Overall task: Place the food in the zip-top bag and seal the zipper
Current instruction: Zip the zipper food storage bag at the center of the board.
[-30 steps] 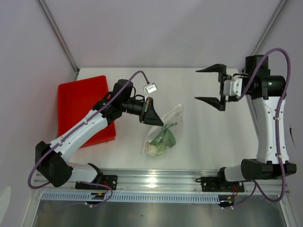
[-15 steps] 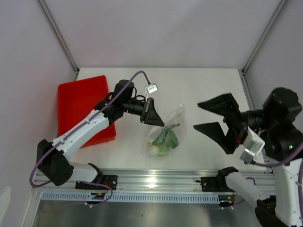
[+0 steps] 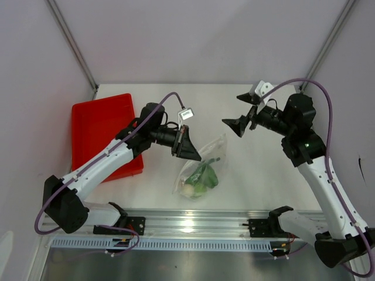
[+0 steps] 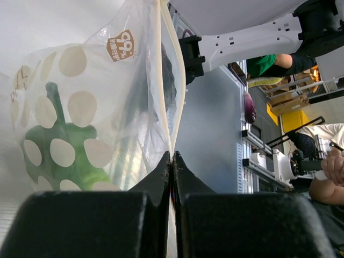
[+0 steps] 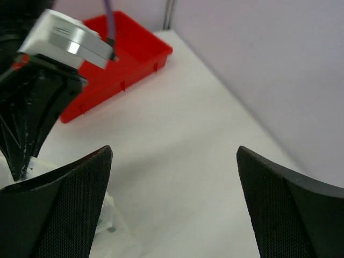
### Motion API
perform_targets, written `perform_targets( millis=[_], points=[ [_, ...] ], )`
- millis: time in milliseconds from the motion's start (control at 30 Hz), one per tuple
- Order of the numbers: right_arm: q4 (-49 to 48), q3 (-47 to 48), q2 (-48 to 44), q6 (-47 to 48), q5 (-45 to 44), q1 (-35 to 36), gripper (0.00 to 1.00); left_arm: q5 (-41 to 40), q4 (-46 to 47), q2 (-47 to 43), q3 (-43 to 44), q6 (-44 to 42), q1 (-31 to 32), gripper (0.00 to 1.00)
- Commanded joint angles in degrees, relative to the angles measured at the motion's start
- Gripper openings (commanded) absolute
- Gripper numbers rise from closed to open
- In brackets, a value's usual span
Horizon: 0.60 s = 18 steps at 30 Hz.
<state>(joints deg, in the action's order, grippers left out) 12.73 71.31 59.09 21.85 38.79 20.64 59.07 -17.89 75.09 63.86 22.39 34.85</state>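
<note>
The clear zip-top bag (image 3: 205, 163) hangs over mid-table, its lower part holding the food (image 3: 201, 177): green pepper pieces and a pale ball. My left gripper (image 3: 194, 154) is shut on the bag's upper left edge. In the left wrist view the jaws (image 4: 172, 157) are pressed together on the zipper (image 4: 165, 75), with a green pepper (image 4: 64, 161) showing through the dotted plastic. My right gripper (image 3: 238, 111) hangs open to the right of and behind the bag, pointing left, nothing between its fingers (image 5: 64, 199). A corner of the bag (image 5: 105, 214) peeks in by the left finger.
A red tray (image 3: 96, 126) sits at the left of the table, under the left arm; it also shows in the right wrist view as a red tray (image 5: 129, 51). Grey walls close in the back and sides. A metal rail (image 3: 193, 222) runs along the near edge.
The right arm has turned its open gripper, which still points left. The left gripper and bag have barely shifted.
</note>
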Motion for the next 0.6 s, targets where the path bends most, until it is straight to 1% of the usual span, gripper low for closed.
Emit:
perform_targets(
  millis=[0, 33, 67, 133, 167, 200, 233, 267, 333, 400, 433, 500, 533, 567],
  points=[
    [8.1, 3.6, 1.0, -19.0, -6.4, -4.3, 0.99, 1.2, -1.8, -1.6, 1.5, -2.8, -0.4, 0.01],
    [8.8, 3.7, 1.6, -21.4, -3.7, -8.1, 0.99, 1.2, -2.2, -1.5, 1.7, -3.1, -0.4, 0.01],
    [9.0, 3.7, 2.3, -27.6, -2.3, -9.9, 0.99, 1.3, -2.7, -1.4, 1.8, -3.3, -0.4, 0.01],
    [9.9, 3.2, 3.9, -36.6, -1.2, -13.3, 0.99, 1.6, -3.4, -1.3, 1.9, -3.9, -0.4, 0.01],
    [10.8, 2.3, 4.3, -40.2, 2.7, -14.6, 0.99, 1.8, -3.5, -1.2, 2.0, -4.0, -0.5, 0.01],
    [7.0, 0.8, 4.4, -39.7, 8.2, -15.3, 0.99, 1.8, -3.6, -1.2, 2.0, -4.1, -0.5, 0.01],
    [5.1, -2.5, 4.0, -41.8, 10.2, -15.7, 0.99, 2.4, -3.5, -1.2, 2.0, -4.3, -0.5, 0.01],
    [0.4, -4.5, 1.8, -42.4, 9.6, -15.9, 0.99, 2.5, -3.7, -1.1, 2.2, -4.5, -0.5, 0.01],
    [-5.0, -9.1, -1.8, -43.6, 8.2, -15.9, 0.99, 2.4, -4.3, -0.8, 2.8, -4.8, -0.5, 0.01],
    [-11.9, -14.6, -4.8, -46.3, 11.7, -16.2, 0.99, 3.5, -4.6, -0.7, 3.1, -5.4, -0.6, 0.01],
    [-14.8, -15.8, -6.0, -47.7, 13.7, -16.1, 0.99, 4.3, -4.7, -0.4, 3.4, -5.6, -0.7, 0.00],
    [-19.1, -19.0, -6.5, -50.6, 20.0, -14.7, 0.99, 7.2, -4.8, 0.1, 4.3, -6.6, -0.9, 0.01],
    [-19.1, -19.7, -6.5, -50.5, 21.4, -13.7, 0.97, 8.2, -5.4, 0.8, 5.0, -7.0, -0.9, 0.01],
    [-18.9, -20.1, -6.6, -50.1, 23.7, -11.2, 0.92, 9.4, -5.8, 1.3, 5.2, -8.1, -0.9, 0.01]
  ],
)
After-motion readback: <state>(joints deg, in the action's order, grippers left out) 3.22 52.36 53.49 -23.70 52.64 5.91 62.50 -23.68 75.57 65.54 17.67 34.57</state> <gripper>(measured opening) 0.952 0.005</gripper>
